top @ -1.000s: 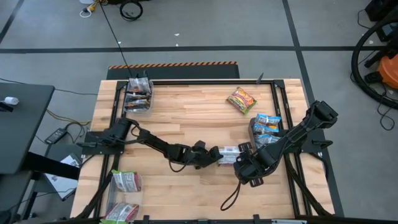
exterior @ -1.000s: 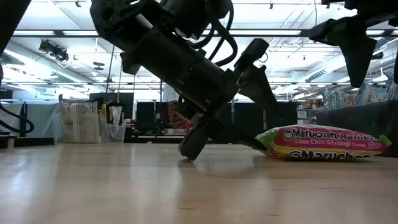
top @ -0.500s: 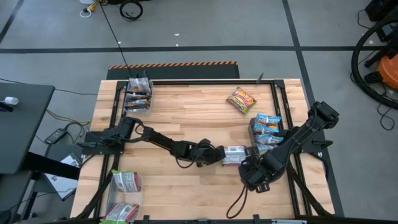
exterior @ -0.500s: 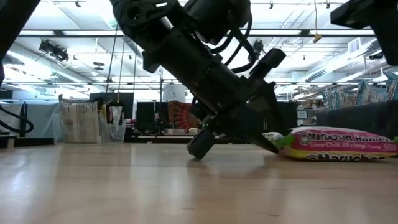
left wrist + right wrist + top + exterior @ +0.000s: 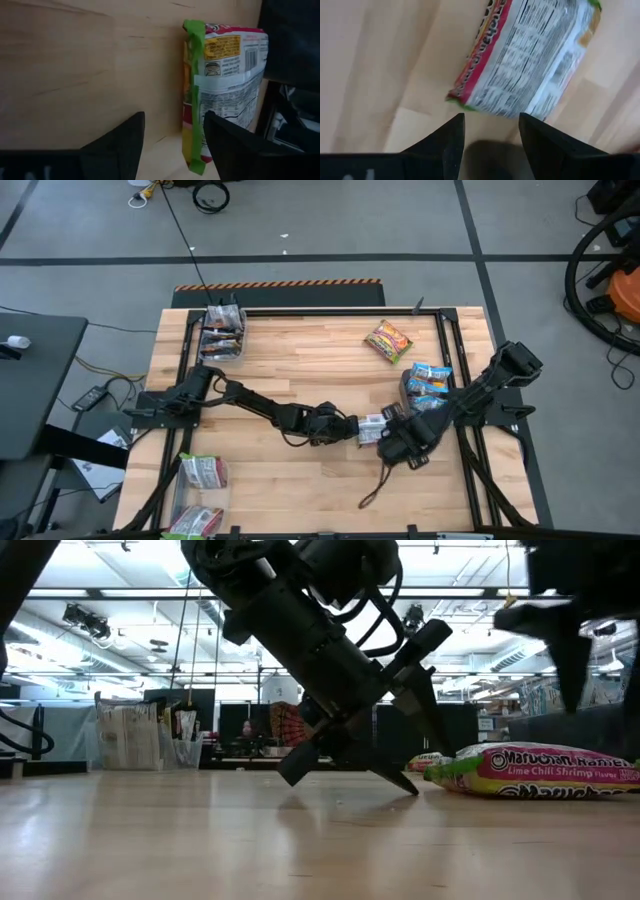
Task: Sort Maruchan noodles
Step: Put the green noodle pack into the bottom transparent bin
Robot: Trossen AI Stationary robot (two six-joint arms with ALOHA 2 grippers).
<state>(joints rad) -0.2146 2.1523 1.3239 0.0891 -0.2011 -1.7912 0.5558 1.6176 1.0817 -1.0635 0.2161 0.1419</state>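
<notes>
1. The wooden table (image 5: 300,360) is carrying everything, with both dark arms reaching in toward its middle
2. The left gripper (image 5: 352,428) is sitting low near the table's centre, its fingers (image 5: 122,142) standing apart, empty, just beside a noodle packet
3. The right gripper (image 5: 385,442) is hovering at that packet's other side, fingers (image 5: 451,137) spread, clamping nothing
4. A clear bin (image 5: 222,335) is sitting at the far left corner holding dark packets
5. The green-edged lime chili shrimp packet (image 5: 372,428) is lying flat between the two grippers, printed back upward
6. A yellow-red packet (image 5: 388,340) is lying alone, near the far edge, just right of centre
</notes>
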